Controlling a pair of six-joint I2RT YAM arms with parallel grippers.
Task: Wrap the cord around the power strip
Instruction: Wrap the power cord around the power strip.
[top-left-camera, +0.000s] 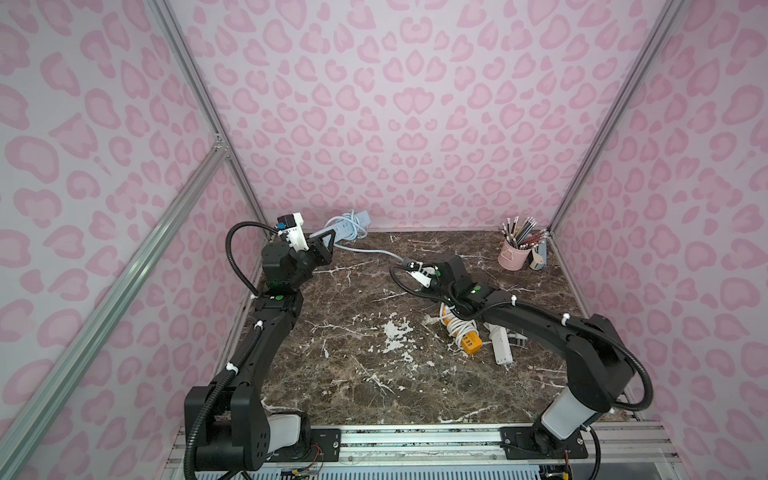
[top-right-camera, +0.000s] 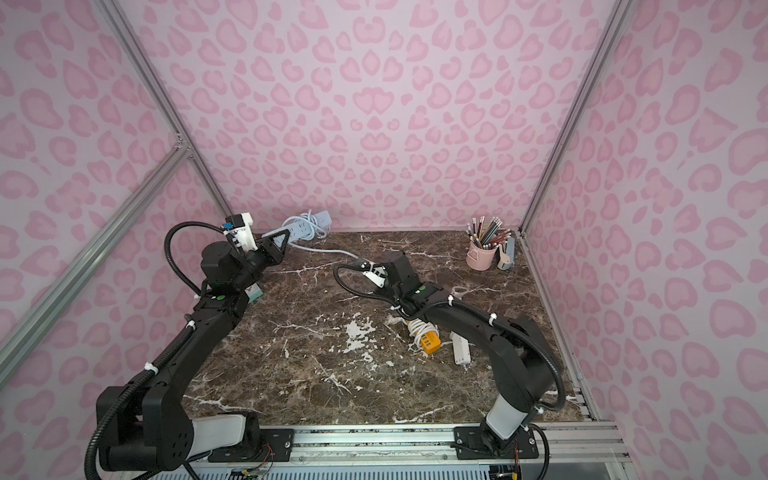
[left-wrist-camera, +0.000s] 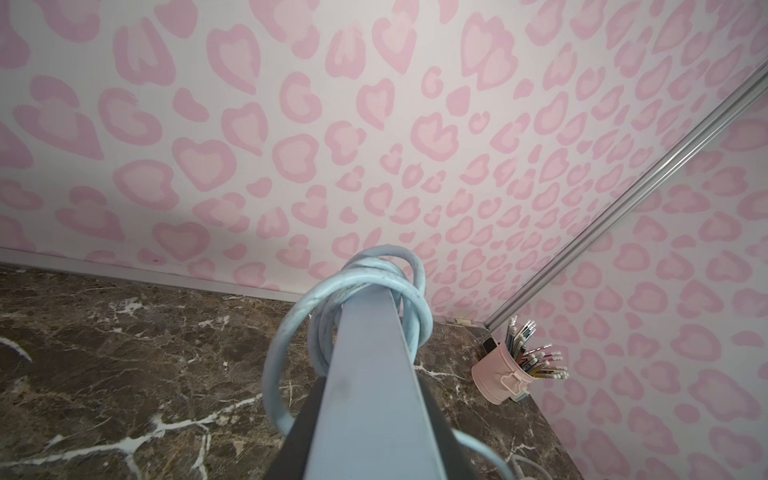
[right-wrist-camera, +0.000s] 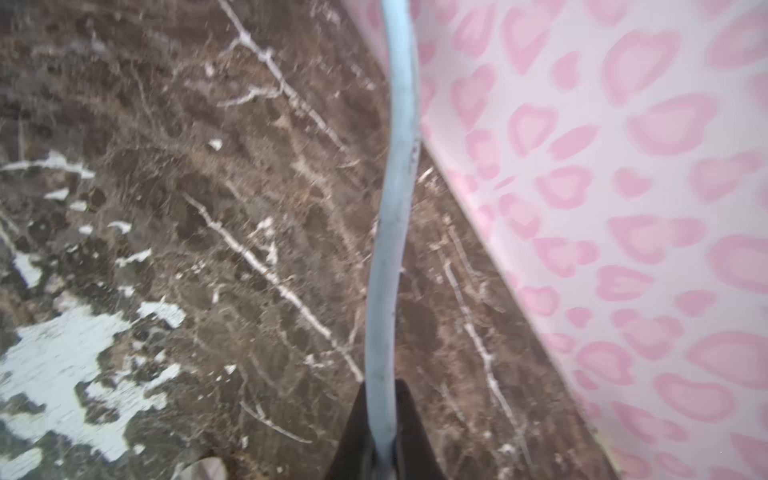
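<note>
Strip: pale blue plastic power strip (left-wrist-camera: 370, 374), left fingers (left-wrist-camera: 305, 428) clamp it above the brown marble counter (top-left-camera: 353, 374), probably so loops pass under.
Cord: matching blue cable (right-wrist-camera: 392, 249), partly wound; right fingers (right-wrist-camera: 353, 440) pinch its free run.

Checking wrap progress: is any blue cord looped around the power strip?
Yes, the cord circles the power strip several times in the left wrist view.

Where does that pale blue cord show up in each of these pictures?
Top view: cord runs from its coils on the power strip, at the back, to the right end effector.
Top view: cord, same run.
Left wrist: cord coiled round the strip, centre.
Right wrist: cord straight through the centre, pinched.
Shared landmark: pink pencil cup, in all but the right wrist view.
</note>
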